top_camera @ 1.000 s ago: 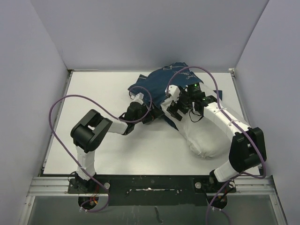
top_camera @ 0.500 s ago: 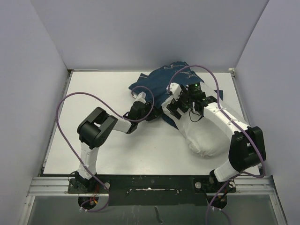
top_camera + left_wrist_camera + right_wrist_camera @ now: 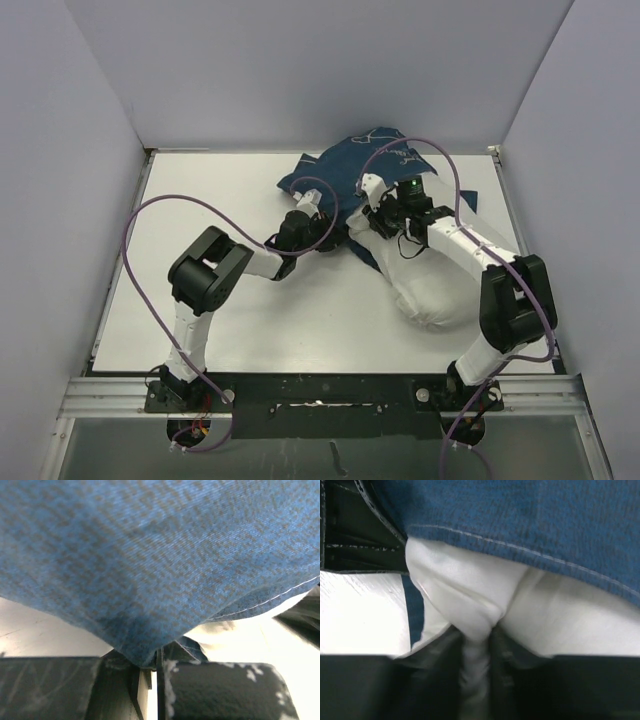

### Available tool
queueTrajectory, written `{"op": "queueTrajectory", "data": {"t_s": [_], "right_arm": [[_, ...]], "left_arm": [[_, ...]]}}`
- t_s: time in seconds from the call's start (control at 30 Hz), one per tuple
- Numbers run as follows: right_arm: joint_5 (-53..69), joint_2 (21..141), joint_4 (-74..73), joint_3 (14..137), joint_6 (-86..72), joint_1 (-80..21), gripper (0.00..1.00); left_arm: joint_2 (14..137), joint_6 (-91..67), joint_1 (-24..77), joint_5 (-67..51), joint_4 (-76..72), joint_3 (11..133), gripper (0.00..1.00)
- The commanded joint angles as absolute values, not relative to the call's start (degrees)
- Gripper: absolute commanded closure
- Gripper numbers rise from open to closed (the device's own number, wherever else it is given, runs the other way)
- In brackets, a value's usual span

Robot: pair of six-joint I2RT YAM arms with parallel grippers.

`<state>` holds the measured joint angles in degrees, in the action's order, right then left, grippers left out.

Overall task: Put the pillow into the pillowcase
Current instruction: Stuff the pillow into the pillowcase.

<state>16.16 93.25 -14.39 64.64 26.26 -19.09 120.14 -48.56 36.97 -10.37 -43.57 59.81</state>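
Left jaws clamped on the pillowcase (image 3: 150, 555) hem, I judge to hold its mouth up. Right jaws pinch a fold of the pillow (image 3: 470, 597) to feed it in. Pillow lies on the table's right side, far end under the case.

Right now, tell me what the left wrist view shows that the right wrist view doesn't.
Only left wrist: the left gripper shut on a fold of the pillowcase. Only right wrist: the right gripper pinching a white pucker of the pillow. Both: the blue stitched hem lying over white pillow fabric.
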Motion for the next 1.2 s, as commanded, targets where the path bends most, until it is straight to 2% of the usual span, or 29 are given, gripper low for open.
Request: {"op": "queueTrajectory", "data": {"t_s": [0.0,0.03,0.17,0.23,0.37,0.5,0.57,0.7,0.83,0.9,1.03,1.17], "right_arm": [[16.0,95.0,-11.7,66.8,23.7,-17.5,0.92],[16.4,95.5,-12.2,68.6,21.7,-17.2,1.00],[15.6,96.2,-7.2,75.7,12.7,-16.3,1.00],[12.9,97.2,-0.5,79.4,7.9,-16.4,1.00],[8.6,102.4,2.2,87.9,1.3,-17.9,1.00],[7.4,105.2,5.3,79.5,0.0,-19.6,1.00],[10.6,105.8,6.8,73.3,-0.3,-19.7,1.00],[27.6,104.7,9.1,65.1,-0.1,-17.3,0.98],[49.9,102.6,8.5,64.1,4.1,-15.2,0.78],[57.0,100.9,3.9,65.4,8.7,-14.4,0.68],[64.6,96.9,-13.3,70.2,25.1,-12.6,0.46],[65.7,94.1,-34.5,77.7,45.4,-10.7,0.31]], "left_arm": [[114.9,-42.3,37.1,-17.5,-49.4,61.0,1.00],[113.1,-41.4,37.4,-19.1,-49.0,61.2,1.00],[109.0,-42.9,38.1,-27.2,-49.9,62.4,1.00],[109.4,-45.8,38.0,-31.5,-52.3,64.0,1.00],[111.8,-52.7,38.0,-39.2,-56.9,69.5,1.00],[117.0,-65.6,38.1,-45.1,-70.2,72.3,1.00],[117.8,-69.1,38.0,-45.8,-74.3,70.6,1.00],[114.4,-64.8,37.6,-42.8,-67.7,63.5,1.00],[113.2,-63.1,35.1,-37.3,-57.4,56.0,1.00],[112.4,-63.2,33.5,-34.0,-55.1,52.2,1.00],[109.3,-60.7,31.5,-32.0,-50.6,49.2,1.00],[106.8,-58.6,29.7,-32.9,-48.2,48.0,1.00]]}}
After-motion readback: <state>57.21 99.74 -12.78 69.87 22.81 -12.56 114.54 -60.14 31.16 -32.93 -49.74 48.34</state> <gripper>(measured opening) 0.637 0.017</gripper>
